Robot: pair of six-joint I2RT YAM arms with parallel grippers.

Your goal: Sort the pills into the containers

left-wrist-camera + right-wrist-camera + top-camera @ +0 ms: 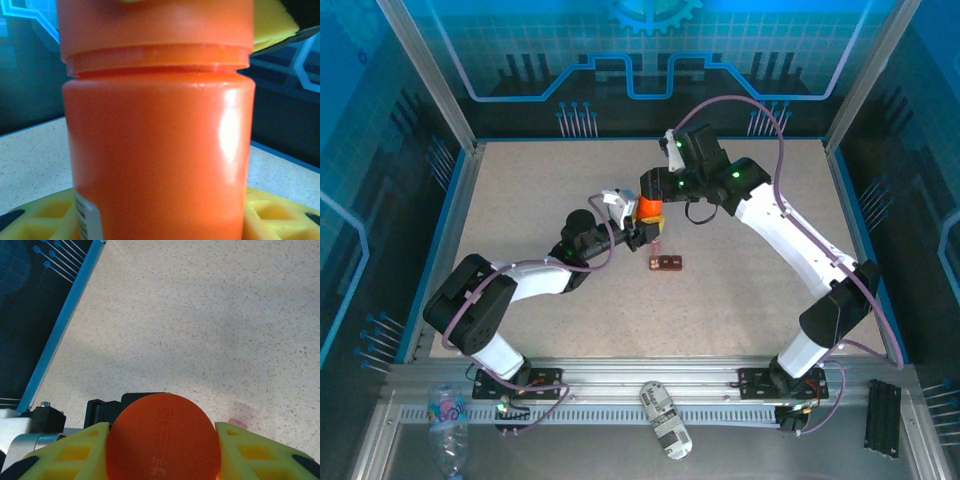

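The containers [667,263], a maroon two-cell box, lie on the worktop [540,200] near its centre, just on the near side of the orange bottle [651,208]. The left fingers [280,215] pinch the bottle's body. The right fingers [260,452] pinch its cap [163,437] from above. The step in hand appears to be uncapping. Hold the body fixed, twist the cap only, and keep the bottle upright to prevent spillage.
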